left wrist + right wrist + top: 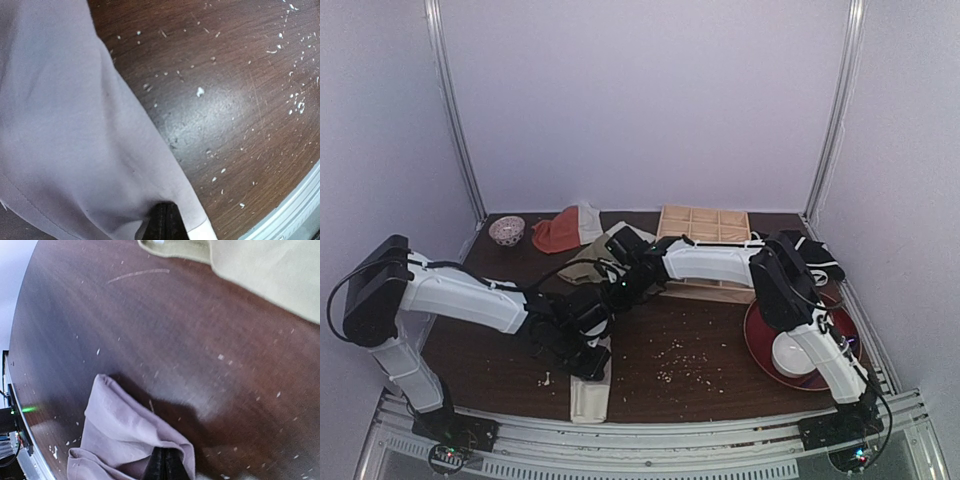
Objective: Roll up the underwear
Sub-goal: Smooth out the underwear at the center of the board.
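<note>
The underwear (590,388) lies as a narrow pale strip near the table's front edge, its upper part hidden under both arms. In the left wrist view its mauve fabric (65,130) fills the left side, with a white waistband corner (204,233) at the bottom. My left gripper (162,222) is shut on a pinch of that fabric, which drapes over the fingers. In the right wrist view my right gripper (165,466) is shut on a raised fold of the underwear (120,432). From above, the left gripper (588,360) and the right gripper (620,292) are apart over the garment.
An olive-green cloth (582,268) lies just behind the grippers and also shows in the right wrist view (260,270). Behind it are an orange-red and white cloth (565,230), a small bowl (507,230) and a wooden compartment tray (705,235). A red dish (755,340) sits at right. Crumbs dot the table.
</note>
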`<state>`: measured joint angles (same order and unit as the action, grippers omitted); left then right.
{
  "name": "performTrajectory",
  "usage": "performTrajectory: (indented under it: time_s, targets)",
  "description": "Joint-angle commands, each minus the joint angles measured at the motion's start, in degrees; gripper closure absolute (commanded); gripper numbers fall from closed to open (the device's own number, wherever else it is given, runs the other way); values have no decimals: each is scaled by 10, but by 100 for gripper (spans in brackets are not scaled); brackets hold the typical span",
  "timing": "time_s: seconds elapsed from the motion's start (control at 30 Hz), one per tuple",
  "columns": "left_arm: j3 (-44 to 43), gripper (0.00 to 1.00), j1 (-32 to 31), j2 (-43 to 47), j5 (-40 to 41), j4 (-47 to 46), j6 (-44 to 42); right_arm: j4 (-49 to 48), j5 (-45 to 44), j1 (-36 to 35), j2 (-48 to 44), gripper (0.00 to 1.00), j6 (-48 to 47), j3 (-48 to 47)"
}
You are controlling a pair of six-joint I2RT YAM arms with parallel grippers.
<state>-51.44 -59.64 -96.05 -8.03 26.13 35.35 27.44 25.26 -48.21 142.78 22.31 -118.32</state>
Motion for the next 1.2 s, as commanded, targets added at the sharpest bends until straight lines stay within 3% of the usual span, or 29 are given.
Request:
performTrajectory:
  time_s: [0.0,0.2,0.5,0.63,0.83,1.17]
  targets:
    - [25,100,-11,-27,-10,12,3,48,-61,11,28,98,-26,-47]
    - [27,100,-11,-22,-8,10,-2,57,-61,17,42,98,-43,-75]
    - [-24,100,-11,9,31,50,-17,6,-45,17,-37,92,-52,-28]
    - [-58,95,-10,27,54,79,-24,8,-50,17,-70,88,-53,-28]
    - [-120,76,6,83,80,125,-27,4,-60,19,-126,83,-48,19]
    - [-141,62,115,208,58,157,-9,-58,-69,18,-254,79,-27,245]
